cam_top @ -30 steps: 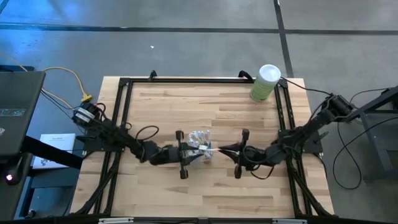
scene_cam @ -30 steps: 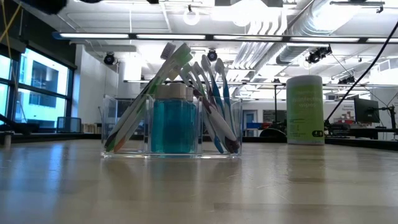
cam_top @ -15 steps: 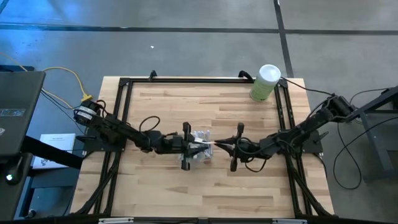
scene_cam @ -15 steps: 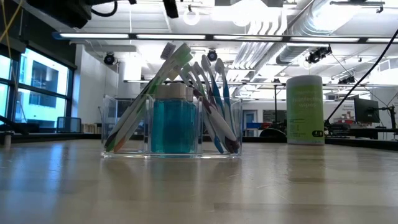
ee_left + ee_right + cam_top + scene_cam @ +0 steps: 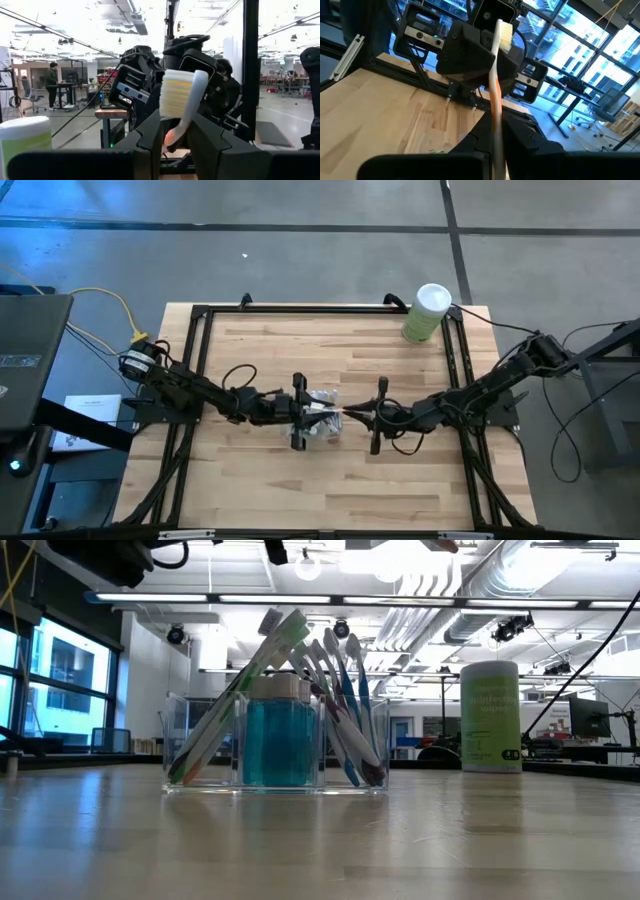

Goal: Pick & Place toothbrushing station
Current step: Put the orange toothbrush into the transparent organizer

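Left gripper [image 5: 308, 412] reaches in from the table's left side and sits over the clear holder [image 5: 275, 745] at table centre; in the left wrist view its fingers [image 5: 152, 132] are part open around the neck of a yellow-bristled toothbrush [image 5: 181, 107], bristles upright. Holder stands on the wooden table [image 5: 280, 480], a blue-liquid bottle [image 5: 279, 740] in the middle, toothbrushes [image 5: 330, 690] leaning crosswise around it, heads above the rim. Right gripper [image 5: 350, 416] comes in from the right, tip just beside the holder; its narrow claw is clamped on an orange-handled toothbrush [image 5: 495, 95] that stands up in the right wrist view. Green canister [image 5: 427, 313] with white lid stands at the far right edge, well apart.
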